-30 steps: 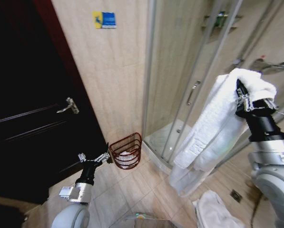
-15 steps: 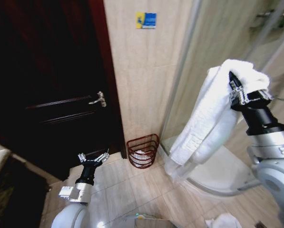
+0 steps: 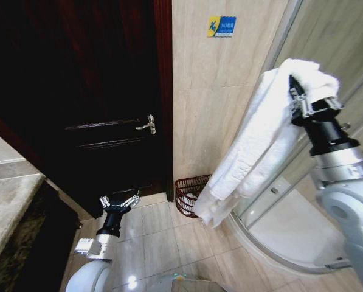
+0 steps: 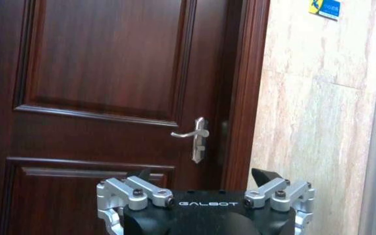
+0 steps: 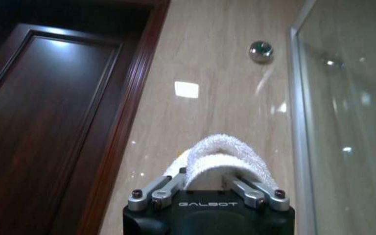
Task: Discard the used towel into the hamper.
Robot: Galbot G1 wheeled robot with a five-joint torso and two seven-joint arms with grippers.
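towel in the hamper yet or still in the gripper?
Not in. The towel hangs from the raised right gripper, shut on it; the hamper sits on the floor below.

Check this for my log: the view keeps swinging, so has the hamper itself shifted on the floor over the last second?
No. The hamper stands against the tiled wall beside the shower, as before; the camera turned.

1. Dark wood door [image 3: 102, 115] at left, silver lever handle [image 3: 147, 125].
2. Beige tiled wall [image 3: 211, 103] with blue-yellow sticker [image 3: 221, 26].
3. Glass shower enclosure [image 3: 303, 201] at right.
4. Glossy beige floor tiles [image 3: 163, 243].
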